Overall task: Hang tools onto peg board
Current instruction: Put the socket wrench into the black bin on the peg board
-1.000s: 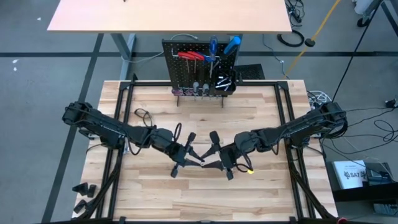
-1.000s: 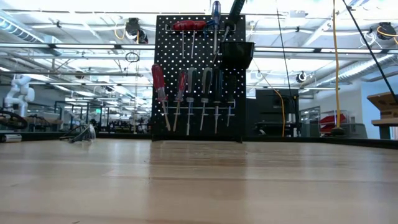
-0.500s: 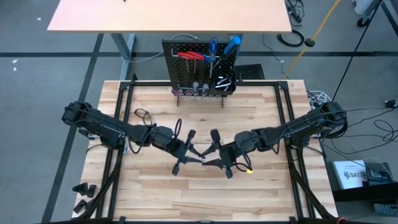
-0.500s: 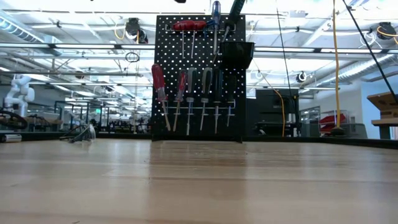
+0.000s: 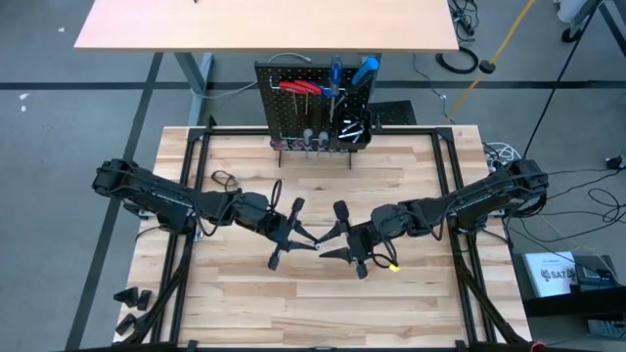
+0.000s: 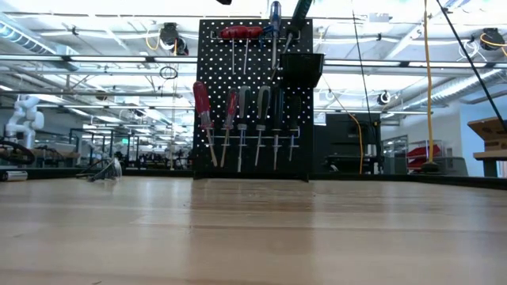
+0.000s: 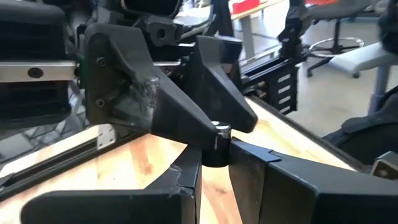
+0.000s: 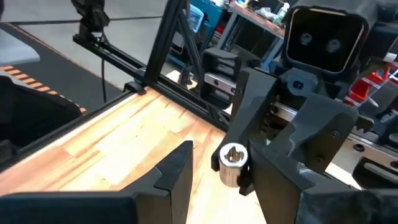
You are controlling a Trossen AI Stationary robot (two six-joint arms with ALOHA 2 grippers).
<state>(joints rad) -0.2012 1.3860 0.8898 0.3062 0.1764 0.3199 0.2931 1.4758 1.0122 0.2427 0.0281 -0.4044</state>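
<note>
Broadly, wooden tabletop with black peg board upright at the far edge, already carrying red, blue and black screwdrivers. Well apart from it, mid-tabletop, left hand and right hand tip to tip. Left hand pinched shut on small black tool with a silver end; right hand open, fingers either side, not clamped. Likely light, rigid, smooth and hard, so prone to slipping or twisting. Best gripped squarely across the dark barrel, below the silver cap.
</note>
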